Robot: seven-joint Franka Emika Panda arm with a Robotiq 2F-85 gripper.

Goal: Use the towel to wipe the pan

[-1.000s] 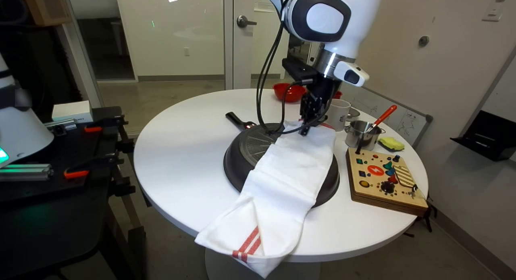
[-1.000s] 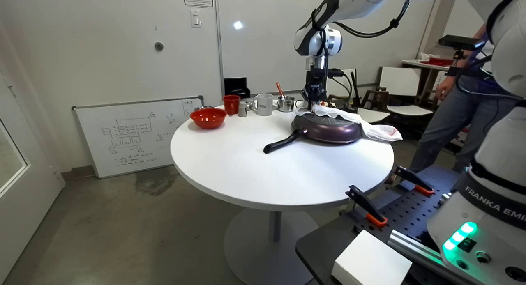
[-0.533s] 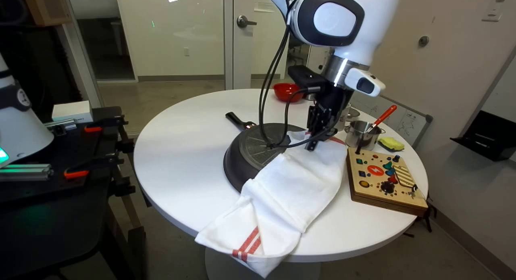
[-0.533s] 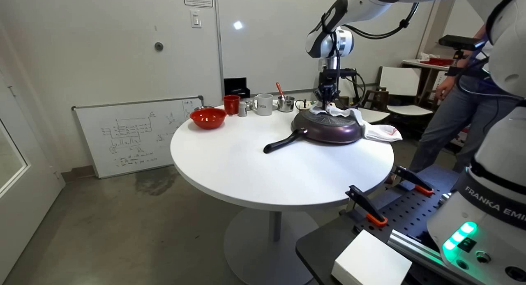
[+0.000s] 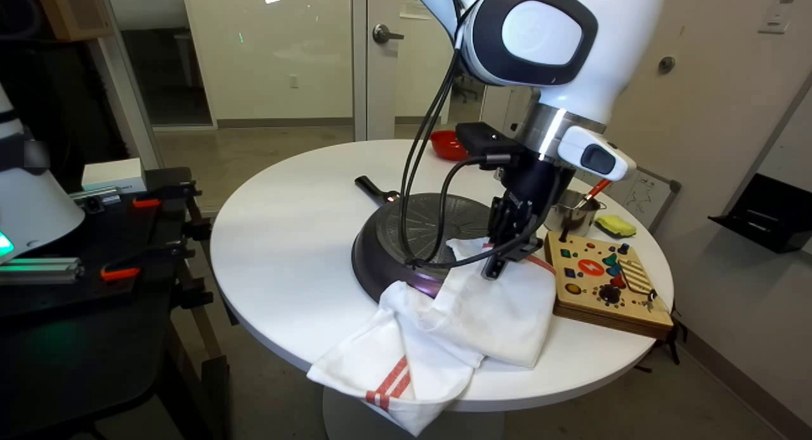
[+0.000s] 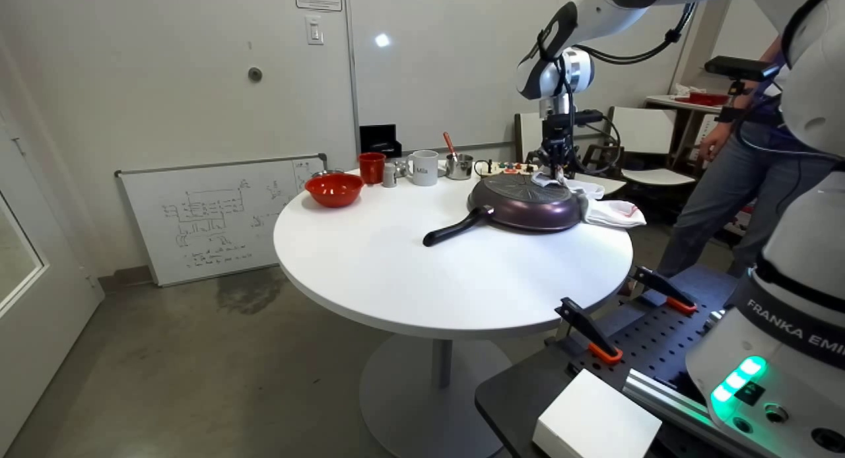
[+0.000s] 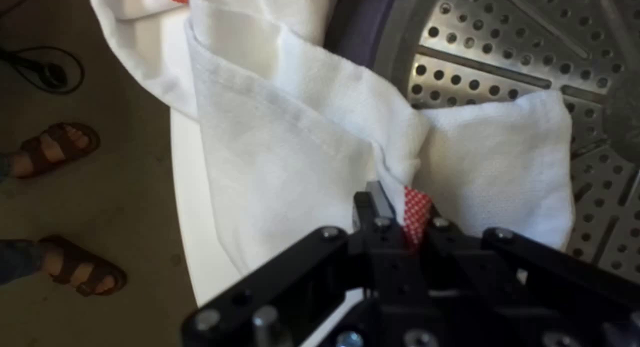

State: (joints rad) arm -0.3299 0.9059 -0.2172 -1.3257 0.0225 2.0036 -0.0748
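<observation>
The pan lies upside down on the table, its dark base facing up, in both exterior views. Its perforated base disc shows at the right in the wrist view. The white towel is bunched over the pan's side and the table; its red-striped end hangs over the table edge. It also shows in an exterior view and the wrist view. My gripper is shut on a pinched fold near a red stripe, low at the pan's rim; it also shows in the wrist view.
A wooden board with knobs lies close beside the towel and gripper. A steel pot, a yellow sponge, a white mug, a red cup and a red bowl stand on the round table.
My gripper has dragged the held towel end across the pan's base toward the rim on the hanging-end side. The towel has folded up and more of the base shows.
</observation>
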